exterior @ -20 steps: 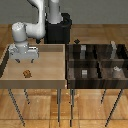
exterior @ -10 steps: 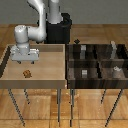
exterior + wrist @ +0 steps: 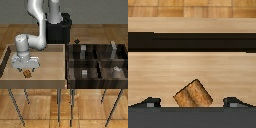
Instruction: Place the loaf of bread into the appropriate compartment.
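The gripper (image 3: 25,68) is seen low over the light wooden tray (image 3: 50,75) on the exterior view's left, pointed downward. In the wrist view its two fingertips (image 3: 148,102) are spread wide apart and nothing is held between them. The loaf of bread (image 3: 192,94) is seen lying on the tray floor in the gap between the fingertips, roughly centred, turned at an angle to them and touched by neither. In the exterior view the loaf (image 3: 26,74) is seen just below the gripper, near the tray's front edge. The dark striped four-cell bin (image 3: 97,62) is placed right beside the tray, on the exterior view's right. The compartment with the small low grey cube (image 3: 84,73) is found at the bin's front, on the side nearer the tray.
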Controlling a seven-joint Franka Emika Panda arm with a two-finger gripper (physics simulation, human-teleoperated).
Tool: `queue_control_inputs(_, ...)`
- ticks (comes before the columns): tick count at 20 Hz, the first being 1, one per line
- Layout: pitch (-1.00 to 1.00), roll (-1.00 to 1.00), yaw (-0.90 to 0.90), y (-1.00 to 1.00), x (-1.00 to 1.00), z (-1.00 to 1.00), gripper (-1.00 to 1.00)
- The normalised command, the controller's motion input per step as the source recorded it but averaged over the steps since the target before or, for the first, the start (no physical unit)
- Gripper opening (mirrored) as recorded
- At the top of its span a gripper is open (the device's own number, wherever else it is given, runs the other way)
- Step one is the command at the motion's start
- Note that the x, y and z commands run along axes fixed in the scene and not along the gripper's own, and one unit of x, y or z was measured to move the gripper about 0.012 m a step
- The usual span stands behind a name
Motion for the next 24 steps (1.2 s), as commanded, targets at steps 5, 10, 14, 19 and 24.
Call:
queue_control_inputs(5,0.00,0.00,0.00,0.00,0.20,-0.40,1.00)
queue_control_inputs(10,0.00,0.00,0.00,0.00,-0.20,0.00,-1.00)
queue_control_inputs(14,0.00,0.00,0.00,0.00,0.00,0.00,-1.00)
queue_control_inputs(19,0.00,0.00,0.00,0.00,0.00,0.00,-1.00)
queue_control_inputs(24,0.00,0.00,0.00,0.00,0.00,0.00,1.00)
